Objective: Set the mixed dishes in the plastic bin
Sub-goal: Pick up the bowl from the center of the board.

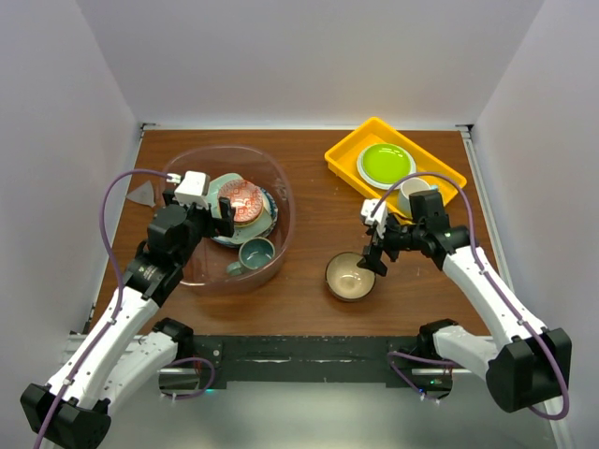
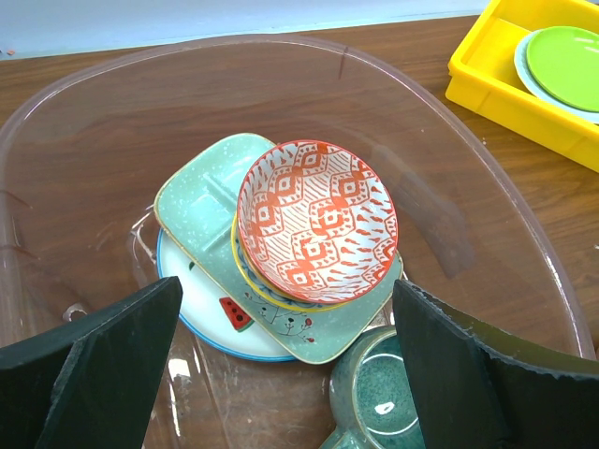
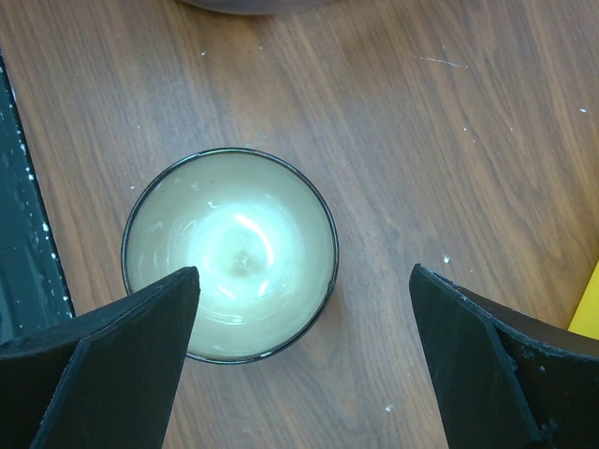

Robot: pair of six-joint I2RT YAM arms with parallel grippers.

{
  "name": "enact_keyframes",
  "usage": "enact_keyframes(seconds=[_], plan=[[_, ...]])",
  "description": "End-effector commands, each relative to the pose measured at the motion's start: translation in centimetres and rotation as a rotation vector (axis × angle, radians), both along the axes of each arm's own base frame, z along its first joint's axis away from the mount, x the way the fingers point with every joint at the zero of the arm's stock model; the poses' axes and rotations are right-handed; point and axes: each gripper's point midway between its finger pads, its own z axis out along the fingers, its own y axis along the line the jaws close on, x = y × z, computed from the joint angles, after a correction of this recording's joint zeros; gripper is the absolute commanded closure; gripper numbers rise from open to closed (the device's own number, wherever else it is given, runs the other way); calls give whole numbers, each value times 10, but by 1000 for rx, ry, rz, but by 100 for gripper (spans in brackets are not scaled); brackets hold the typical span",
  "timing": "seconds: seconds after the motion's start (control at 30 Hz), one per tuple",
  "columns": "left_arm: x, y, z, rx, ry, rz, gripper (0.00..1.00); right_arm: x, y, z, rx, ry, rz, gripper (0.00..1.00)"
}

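Observation:
The plastic bin (image 1: 281, 187) stands on the left of the table and holds a stack of dishes. In the left wrist view the bin (image 2: 449, 103) holds a red-patterned bowl (image 2: 316, 223) on a pale mint squarish dish (image 2: 201, 201), on a white plate with a watermelon slice (image 2: 201, 309). A teal mug (image 2: 388, 398) stands beside the stack. My left gripper (image 1: 201, 213) hovers open and empty over the bin (image 2: 285, 285). A cream bowl with a dark rim (image 1: 350, 275) sits on the table right of the bin. My right gripper (image 1: 374, 245) hangs open above it (image 3: 304, 271), its left finger over the bowl (image 3: 229, 253).
A yellow tray (image 1: 342, 154) at the back right holds a lime-green plate (image 1: 385, 163) and a small white cup (image 1: 418, 198). A pale triangular object (image 1: 142, 194) lies left of the bin. A black strip (image 1: 309, 351) runs along the near edge.

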Motion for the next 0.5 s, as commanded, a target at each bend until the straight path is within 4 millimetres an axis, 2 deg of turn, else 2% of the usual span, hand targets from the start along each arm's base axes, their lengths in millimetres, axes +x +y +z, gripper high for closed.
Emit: enact_keyframes(seconds=[0.0,0.47], plan=[[3,-1,9,-13,-42,-5,0,3,2,-5,-32,-31,23,2],[3,-1,9,-13,-42,-5,0,1,11,-30,-177,-38,53,2]])
